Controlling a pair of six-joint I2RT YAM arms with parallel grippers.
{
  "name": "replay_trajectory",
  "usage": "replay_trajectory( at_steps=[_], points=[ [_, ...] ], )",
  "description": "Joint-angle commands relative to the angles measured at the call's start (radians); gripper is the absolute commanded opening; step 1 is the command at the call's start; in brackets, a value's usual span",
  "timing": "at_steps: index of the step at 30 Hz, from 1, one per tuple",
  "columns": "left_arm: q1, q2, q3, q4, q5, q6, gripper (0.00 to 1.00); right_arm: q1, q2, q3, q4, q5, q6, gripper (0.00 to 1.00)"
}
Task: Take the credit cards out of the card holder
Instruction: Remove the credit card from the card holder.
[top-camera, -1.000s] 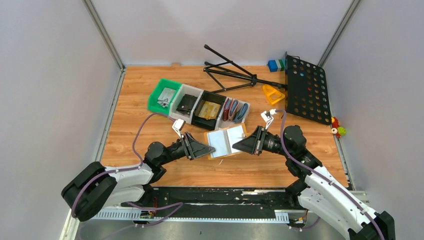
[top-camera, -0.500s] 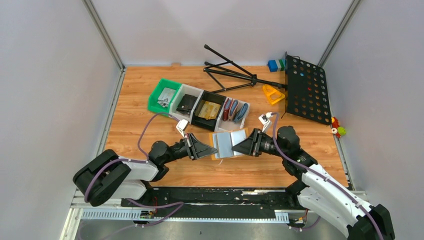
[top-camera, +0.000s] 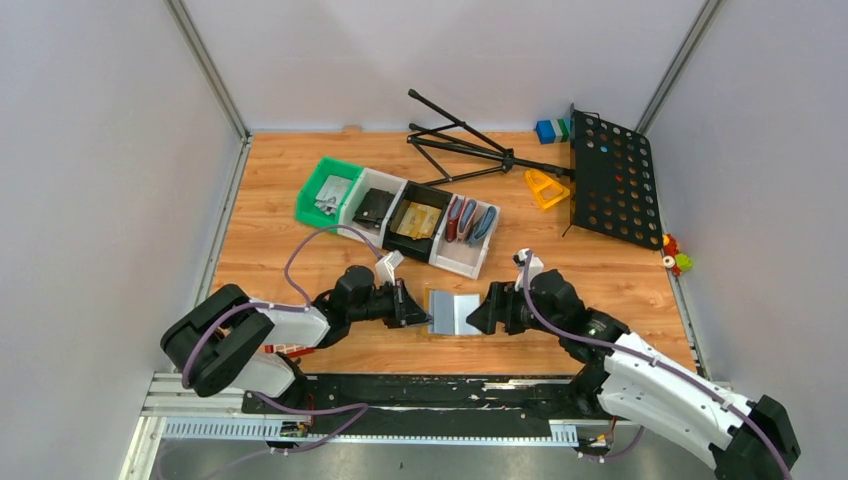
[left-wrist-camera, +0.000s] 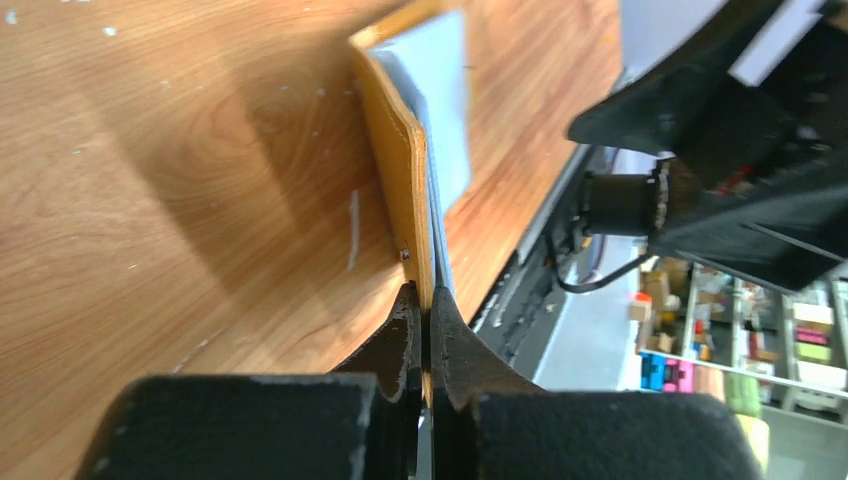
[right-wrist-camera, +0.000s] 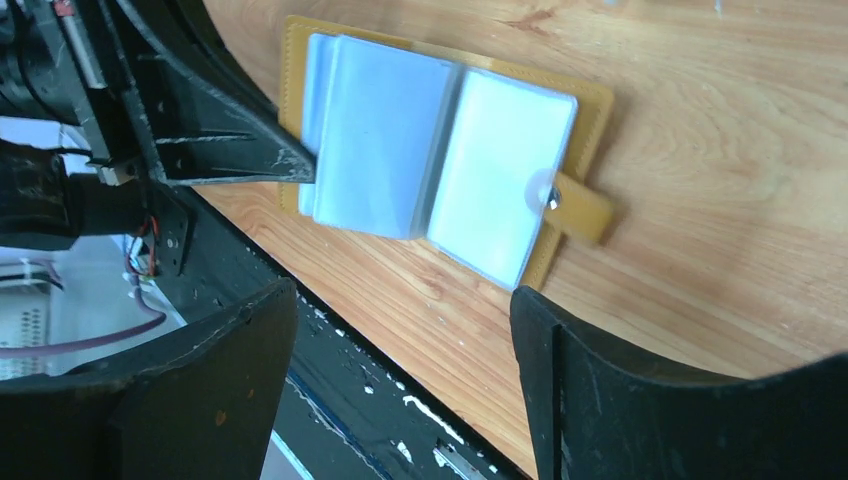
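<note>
- Several bins are lined up at eleven o'clock from the card holder. Gold-tan credit cards are seen in the black one.
- Left gripper is clamped on the holder's nine o'clock edge, and its fingertips are pressed tight on the mustard cover.
- Card holder is held open just above the table, at six o'clock near the front rail. Its pale sleeves face up and its stud tab is turned outward. Whether cards sit in the sleeves cannot be told.
- Right gripper is spread wide and grasps nothing. It is set just beside the holder's three o'clock edge.
- Black perforated stand is noted at two o'clock, well apart.
</note>
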Motion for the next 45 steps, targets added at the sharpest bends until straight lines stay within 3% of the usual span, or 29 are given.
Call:
replay_trajectory(
  at_steps=[1,4,8,17,24,32,39,45],
  points=[
    [-0.014,-0.080,0.070,-0.252,-0.046,0.150,0.00,0.097,0.053,0.107,-0.041,0.163,-0.068,0.76],
    [-0.016,-0.121,0.098,-0.351,-0.069,0.180,0.00,0.160,0.155,0.135,0.030,0.161,-0.057,0.69],
    [-0.017,-0.158,0.112,-0.414,-0.073,0.198,0.00,0.198,0.318,0.173,0.112,0.167,-0.056,0.68],
    [-0.020,-0.215,0.144,-0.493,-0.044,0.183,0.00,0.242,0.451,0.218,0.214,0.155,-0.055,0.80],
    [-0.039,-0.233,0.173,-0.546,-0.047,0.180,0.00,0.251,0.535,0.266,0.239,0.167,-0.047,0.81],
    [-0.042,-0.257,0.174,-0.564,-0.060,0.183,0.00,0.252,0.611,0.304,0.185,0.251,-0.034,0.67],
    [-0.043,-0.265,0.179,-0.549,-0.042,0.172,0.00,0.256,0.639,0.300,0.174,0.277,-0.041,0.69],
    [-0.044,-0.307,0.184,-0.613,-0.089,0.183,0.00,0.264,0.637,0.327,0.030,0.372,-0.088,0.70]
  ],
)
